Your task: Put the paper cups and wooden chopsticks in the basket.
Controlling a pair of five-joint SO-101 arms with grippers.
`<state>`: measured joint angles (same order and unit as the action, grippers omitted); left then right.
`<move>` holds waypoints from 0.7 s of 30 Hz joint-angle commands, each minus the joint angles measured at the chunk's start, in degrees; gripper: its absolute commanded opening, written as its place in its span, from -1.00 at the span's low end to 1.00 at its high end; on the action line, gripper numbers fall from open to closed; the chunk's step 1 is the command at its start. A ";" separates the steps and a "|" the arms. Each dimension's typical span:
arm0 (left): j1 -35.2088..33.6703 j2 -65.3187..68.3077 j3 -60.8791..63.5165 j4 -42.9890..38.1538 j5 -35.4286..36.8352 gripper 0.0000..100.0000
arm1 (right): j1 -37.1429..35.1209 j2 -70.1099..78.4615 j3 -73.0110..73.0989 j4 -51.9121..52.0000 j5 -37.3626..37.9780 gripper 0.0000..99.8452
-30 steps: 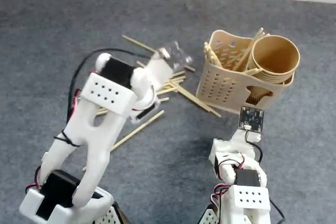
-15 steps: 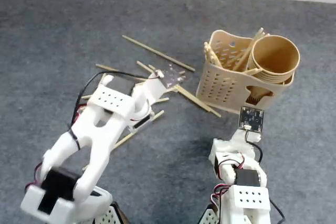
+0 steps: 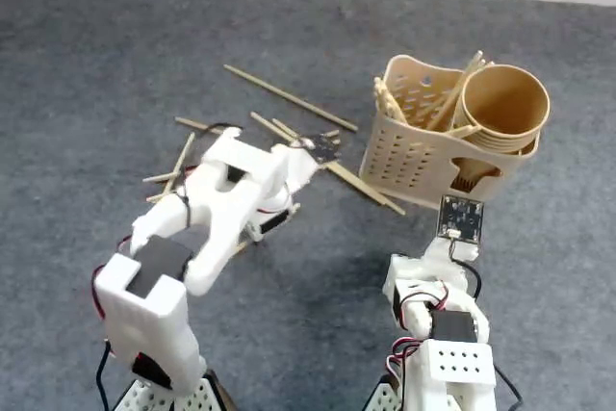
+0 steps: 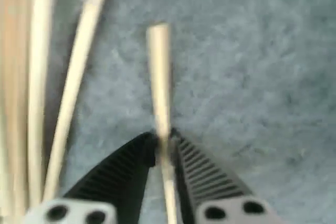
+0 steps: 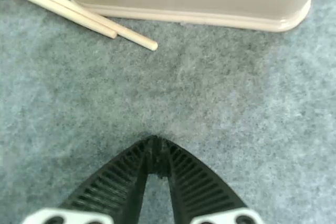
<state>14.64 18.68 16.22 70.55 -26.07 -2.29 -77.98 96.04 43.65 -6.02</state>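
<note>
My left gripper [image 4: 163,141] is shut on a single wooden chopstick [image 4: 159,77], low over the grey carpet. More loose chopsticks [image 4: 79,87] lie just beside it. From above, the left arm [image 3: 236,190] leans over the scattered chopsticks [image 3: 289,98] in the middle of the table. The beige basket [image 3: 409,156] stands at the back right and holds stacked paper cups [image 3: 505,103] and several chopsticks [image 3: 452,93]. My right gripper [image 5: 156,153] is shut with nothing in it, on the carpet a little in front of the basket's base [image 5: 210,3].
Two chopsticks [image 3: 361,185] lie against the basket's front left side, their ends [image 5: 79,17] close to the right gripper. A few more chopsticks [image 3: 183,156] lie left of the left arm. The right arm [image 3: 438,310] stands at the near right.
The left arm has come down onto the chopstick pile, uncovering the long chopsticks behind it. The right arm has not moved.
</note>
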 commanded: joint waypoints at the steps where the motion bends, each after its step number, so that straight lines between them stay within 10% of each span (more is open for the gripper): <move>1: -0.66 0.75 -4.09 2.29 -0.18 -0.98 | -0.31 -0.66 5.41 -1.10 -0.44 -0.99; 21: -0.75 -25.36 -3.56 15.74 3.34 -0.99 | -0.31 -0.66 5.41 -1.10 -0.44 -0.99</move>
<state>14.37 3.12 13.93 84.26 -25.89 -2.29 -77.98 96.04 43.65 -6.02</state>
